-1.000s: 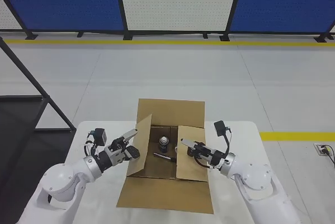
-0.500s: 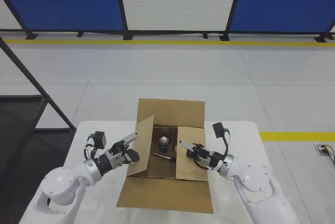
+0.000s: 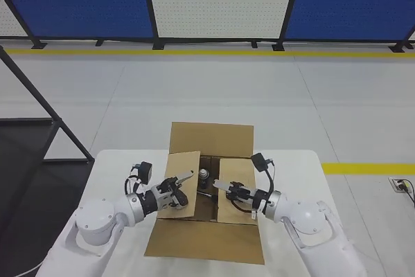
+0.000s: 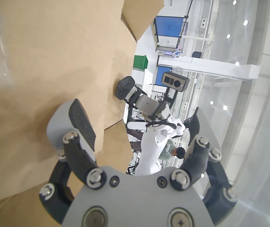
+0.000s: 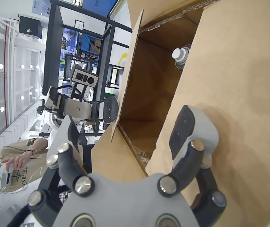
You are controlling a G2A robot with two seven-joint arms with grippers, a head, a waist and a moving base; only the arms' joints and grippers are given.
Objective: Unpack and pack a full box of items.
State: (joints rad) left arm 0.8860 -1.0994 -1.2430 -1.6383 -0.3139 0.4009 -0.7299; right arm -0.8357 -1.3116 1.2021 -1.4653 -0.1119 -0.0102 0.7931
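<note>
Cardboard box [image 3: 211, 138] stands open mid-bench [image 3: 117, 170], both side flaps tipped inward. Left gripper [image 3: 181, 187]: fingers spread wide, holding nothing, one pad [image 4: 81, 119] against the outer face of left flap [image 3: 182, 163]. Right gripper [image 3: 224, 189]: fingers likewise apart, empty, one against right flap [image 3: 236, 176]. White-capped bottle [image 3: 204, 174] upright inside, near back wall

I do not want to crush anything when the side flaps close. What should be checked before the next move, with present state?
1. Left gripper open, one finger against the left flap: ok.
2. Right gripper open, one finger on the right flap: ok.
3. Bottle top lower than the flaps: cannot tell.
4. Pen lying on the box floor: ok.
5. Far flap and near flap folded outward: ok.
</note>
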